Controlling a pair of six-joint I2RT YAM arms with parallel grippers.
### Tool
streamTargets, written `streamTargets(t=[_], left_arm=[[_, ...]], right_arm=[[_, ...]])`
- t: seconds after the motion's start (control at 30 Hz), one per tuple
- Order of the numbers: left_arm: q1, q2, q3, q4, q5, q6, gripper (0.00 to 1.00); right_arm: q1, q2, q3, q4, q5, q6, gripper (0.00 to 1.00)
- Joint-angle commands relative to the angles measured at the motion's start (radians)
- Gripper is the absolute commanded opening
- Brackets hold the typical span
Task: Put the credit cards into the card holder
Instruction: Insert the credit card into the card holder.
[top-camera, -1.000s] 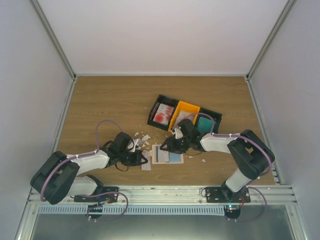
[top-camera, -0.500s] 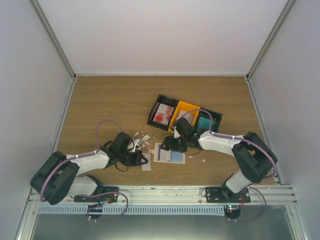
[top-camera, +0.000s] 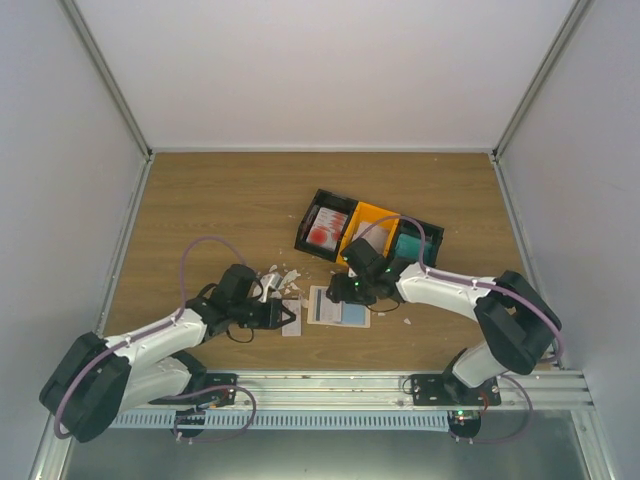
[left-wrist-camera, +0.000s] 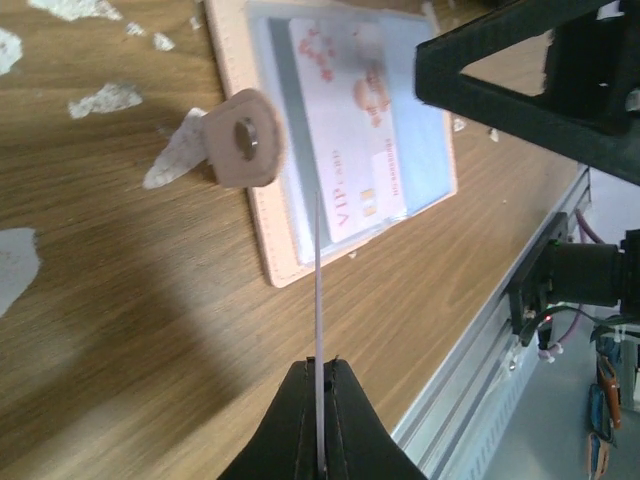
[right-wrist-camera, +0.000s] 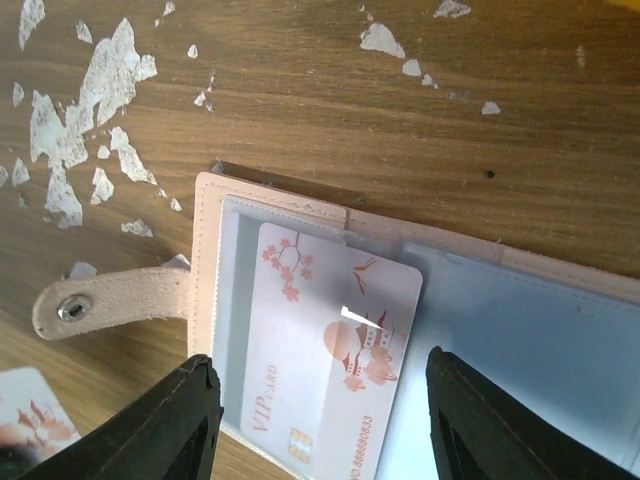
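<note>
Card holder lies open at centre of the bench's near edge. One VIP card is laid on it, sleeving unclear. L. gripper is clamped on another card. R. gripper is held wide, empty. Further cards in bins are yet to be loaded.

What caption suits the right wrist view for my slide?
Open right gripper above the open card holder, which shows a white card with red print.
</note>
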Motion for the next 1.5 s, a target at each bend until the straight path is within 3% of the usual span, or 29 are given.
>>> streamTargets(t=[0.0, 0.47, 0.8, 1.47], left_arm=[[-0.013, -0.048, 0.004, 0.005, -0.004, 0.027, 0.0], [-0.04, 0.142, 0.052, 0.034, -0.038, -0.001, 0.0], [-0.057, 0.189, 0.067, 0.048, -0.038, -0.005, 0.0], [-0.078, 0.259, 0.089, 0.062, -0.032, 0.012, 0.0]], right_arm=[[0.022, -0.018, -0.011, -0.001, 0.007, 0.026, 0.55], [0.068, 0.026, -0.025, 0.01, -0.002, 0.054, 0.53], [0.072, 0.047, -0.02, -0.009, 0.027, 0.07, 0.52], [0.072, 0.094, -0.031, 0.178, -0.113, 0.082, 0.52]])
